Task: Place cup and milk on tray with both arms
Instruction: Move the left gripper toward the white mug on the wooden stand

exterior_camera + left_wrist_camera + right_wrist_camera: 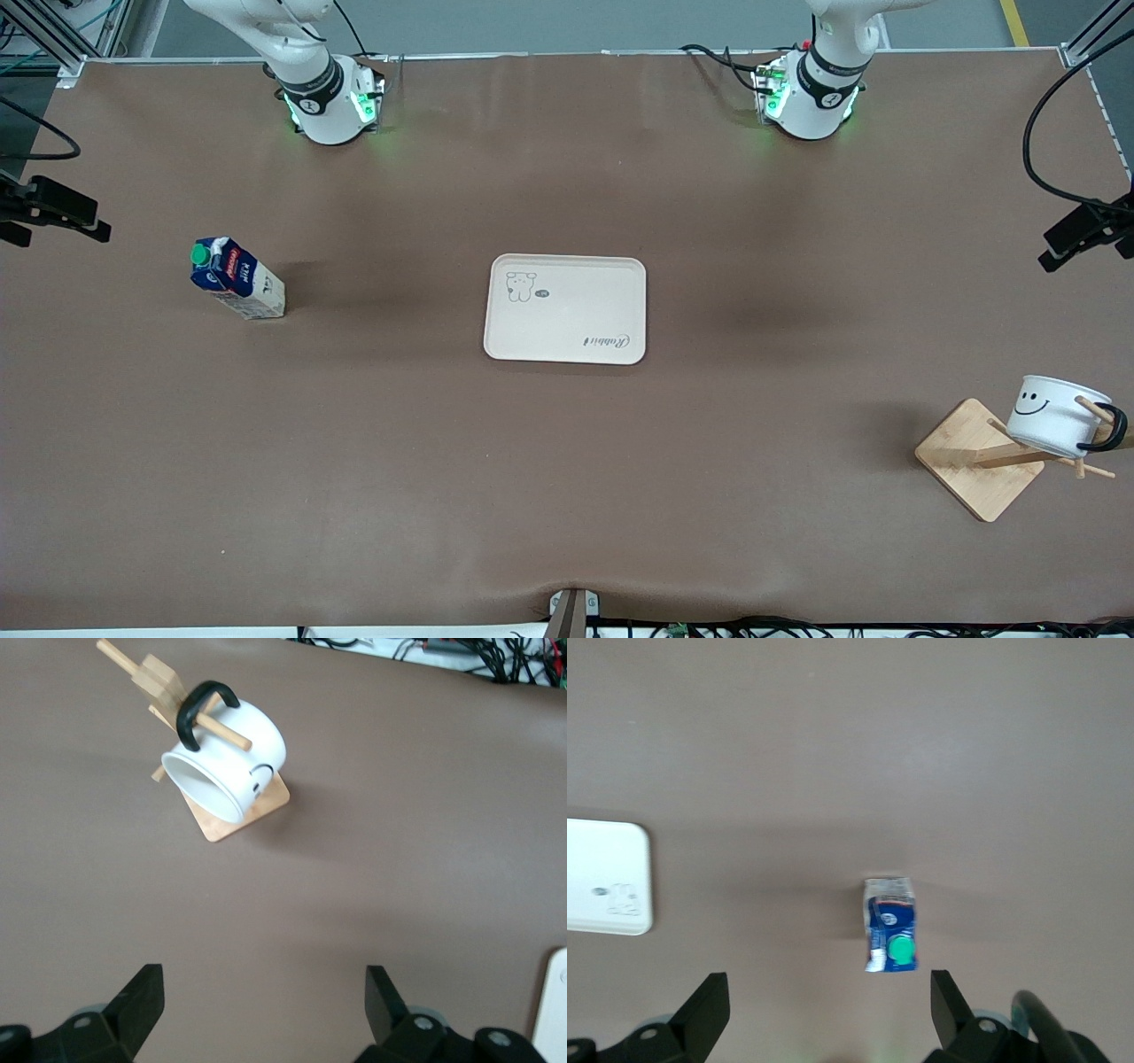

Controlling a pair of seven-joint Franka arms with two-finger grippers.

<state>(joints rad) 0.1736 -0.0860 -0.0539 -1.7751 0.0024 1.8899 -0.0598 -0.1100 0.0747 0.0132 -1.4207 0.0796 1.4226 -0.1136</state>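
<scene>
The cup (1054, 415), white with a black smiley and black handle, hangs by its handle on a peg of a wooden rack at the left arm's end of the table; it also shows in the left wrist view (226, 762). The milk carton (236, 279) stands upright at the right arm's end, also in the right wrist view (891, 926). The cream tray (567, 308) lies empty mid-table. My left gripper (264, 1010) is open, high above bare table. My right gripper (829, 1014) is open, high above the table near the carton. Both grippers show in the front view.
The square wooden rack base (979, 456) stands near the table's corner at the left arm's end, nearer the front camera than the tray. My black grippers hang over both table ends. Both arm bases (332, 102) stand along the edge farthest from the front camera.
</scene>
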